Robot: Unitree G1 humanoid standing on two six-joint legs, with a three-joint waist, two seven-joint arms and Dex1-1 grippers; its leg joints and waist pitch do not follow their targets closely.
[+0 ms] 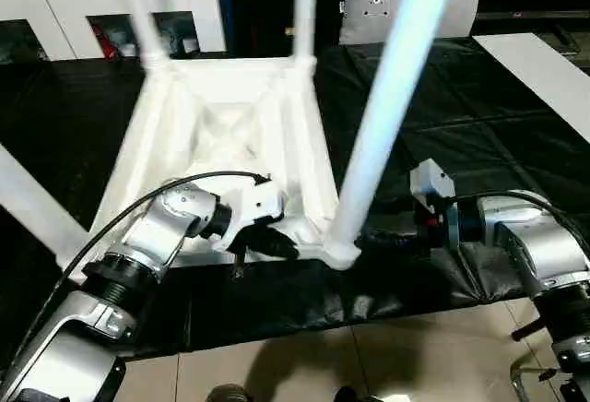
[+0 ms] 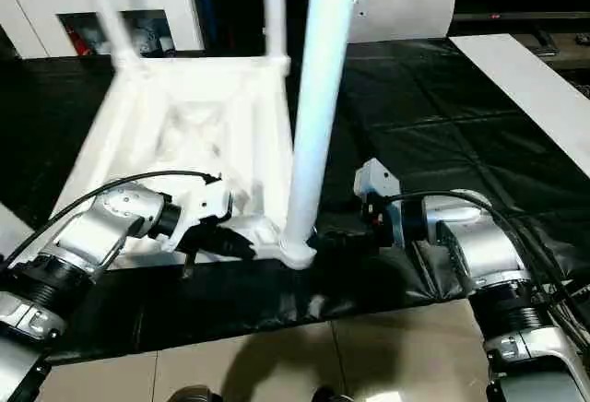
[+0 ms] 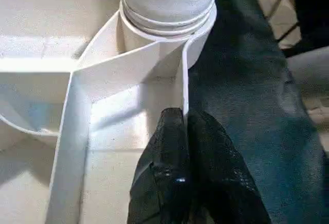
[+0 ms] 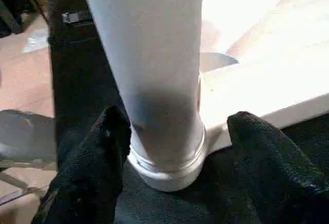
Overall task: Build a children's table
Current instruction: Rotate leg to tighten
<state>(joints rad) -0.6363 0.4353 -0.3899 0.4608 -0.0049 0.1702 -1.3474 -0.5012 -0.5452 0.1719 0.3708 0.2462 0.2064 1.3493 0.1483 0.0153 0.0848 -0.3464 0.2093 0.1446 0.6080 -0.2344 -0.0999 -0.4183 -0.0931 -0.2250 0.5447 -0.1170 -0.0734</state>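
I had the children's table (image 1: 230,135) upside down on the black mat (image 1: 479,144), ribbed underside up, its legs rising out of the top of my head views, so their tips were cut off. The far sockets were blurred. My left gripper (image 3: 186,131) had its black fingers pinched shut on the thin rim wall beside the near corner socket (image 3: 169,34). My right gripper (image 4: 169,147) stood wide, one finger on each side of the near leg (image 1: 387,116) just above its socket; I could not tell whether the pads touched it. The near table edge lay close to the mat's edge, with bare tile floor (image 1: 304,365) below and open mat to my right.
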